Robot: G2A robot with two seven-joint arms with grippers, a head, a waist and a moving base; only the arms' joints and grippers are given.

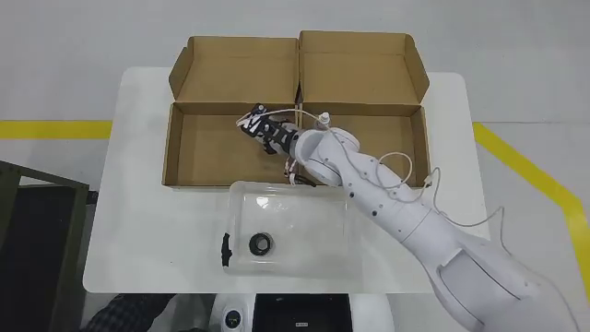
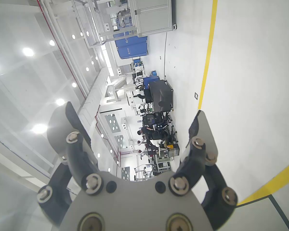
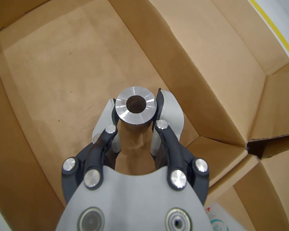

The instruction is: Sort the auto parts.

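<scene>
Silver bushing [image 3: 133, 118]; brown box [image 3: 62, 61]; seemingly black ring [image 1: 263, 243].

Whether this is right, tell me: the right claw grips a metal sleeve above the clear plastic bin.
Not right. The right claw grips the metal sleeve above the floor of a cardboard box, not the clear plastic bin. The right wrist view shows it.

Bare box [image 3: 50, 61] floor lies beneath the right gripper [image 3: 136, 108] — one wall close beside, clear bin [image 1: 241, 205] against the near wall
</scene>
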